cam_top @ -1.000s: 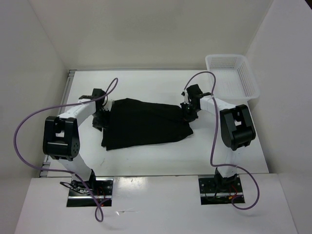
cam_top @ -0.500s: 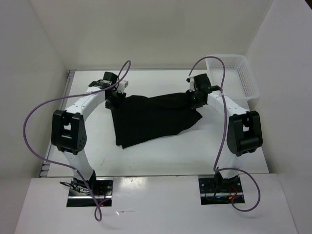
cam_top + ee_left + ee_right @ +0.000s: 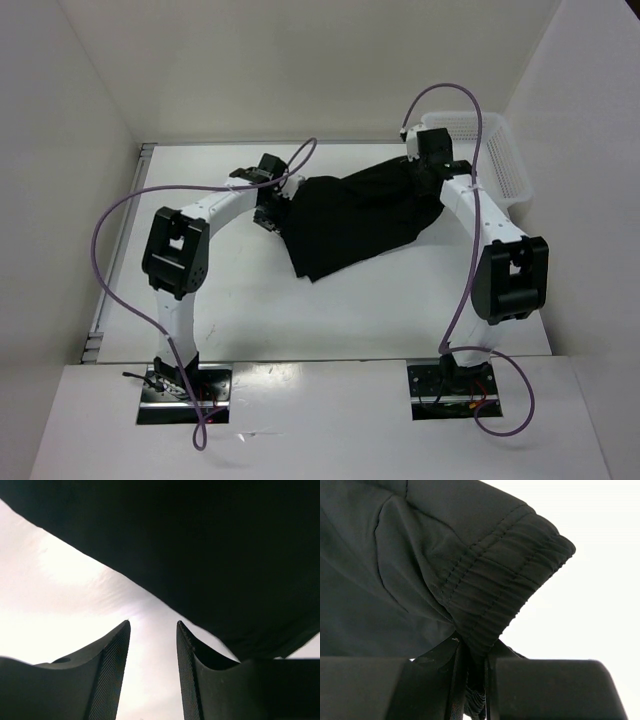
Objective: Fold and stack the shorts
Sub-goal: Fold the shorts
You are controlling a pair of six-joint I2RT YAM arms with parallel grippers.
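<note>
Pinching the elastic waistband of the black shorts point(image 3: 360, 215), the right gripper point(image 3: 472, 652) is holding one end over the far bench point(image 3: 400, 305), seemingly to straighten them, while the left gripper point(image 3: 152, 626) is hovering spread and empty alongside.

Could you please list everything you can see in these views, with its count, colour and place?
shorts: one pair, black, over the far half of the table, between the two arms
basket: one, white mesh, far right corner of the table
table: one, white, beneath everything
cables: two, purple, one looping off each arm
left arm: one, white and black, reaching from the near left to the shorts' left edge
right arm: one, white and black, reaching from the near right to the shorts' far right end
left fingers: two, black, apart with nothing between them, just below the cloth
right fingers: two, black, pinched on the shorts' gathered elastic band
</note>
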